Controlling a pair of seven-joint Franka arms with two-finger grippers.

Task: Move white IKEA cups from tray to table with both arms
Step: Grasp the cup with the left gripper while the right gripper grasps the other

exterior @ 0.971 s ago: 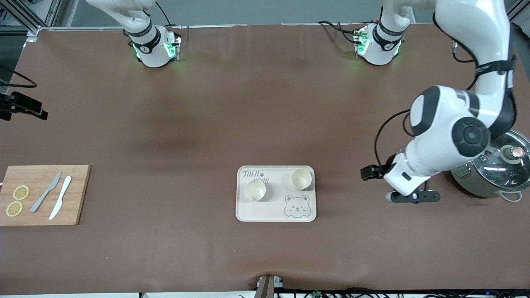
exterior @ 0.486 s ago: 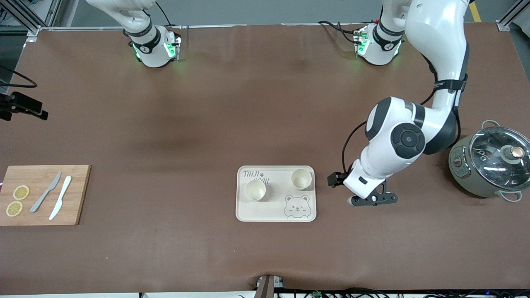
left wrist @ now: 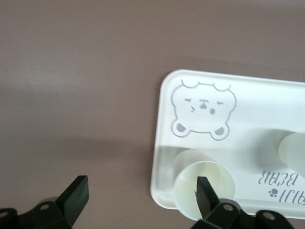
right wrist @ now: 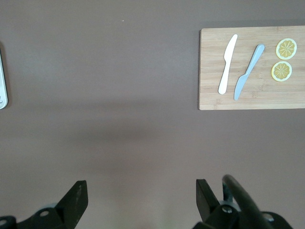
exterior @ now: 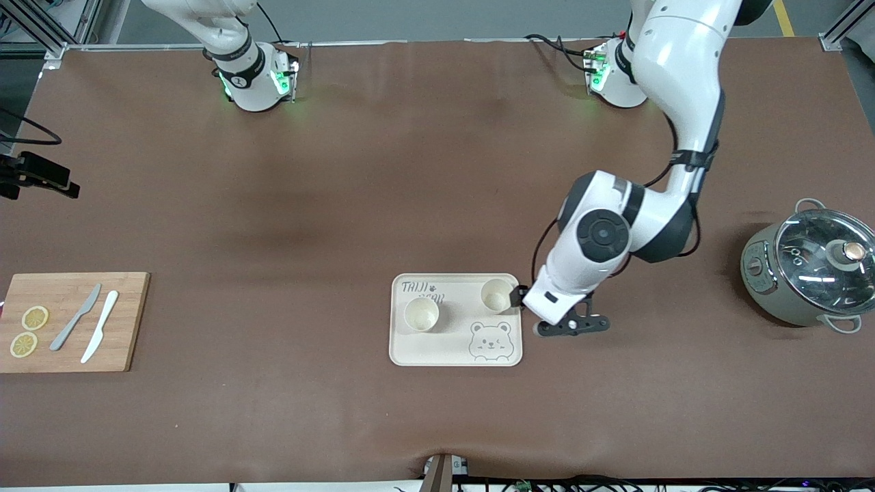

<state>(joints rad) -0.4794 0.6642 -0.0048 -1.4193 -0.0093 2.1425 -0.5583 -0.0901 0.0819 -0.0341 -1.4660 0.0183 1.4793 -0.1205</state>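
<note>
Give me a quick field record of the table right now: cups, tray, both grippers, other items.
cups: two white cups, one toward the left arm's end of the tray, the other nearer the front camera, both upright
tray: bear tray, mid-table
left gripper: jaws open, empty, over the tray edge beside the first cup
right gripper: jaws open, empty, waiting above bare table
other items: cutting board with two knives and lemon slices; lidded pot

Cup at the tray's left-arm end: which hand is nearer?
Left. Left hand hovers open beside that cup, at the tray edge. Right hand waits open, away over bare table.
</note>
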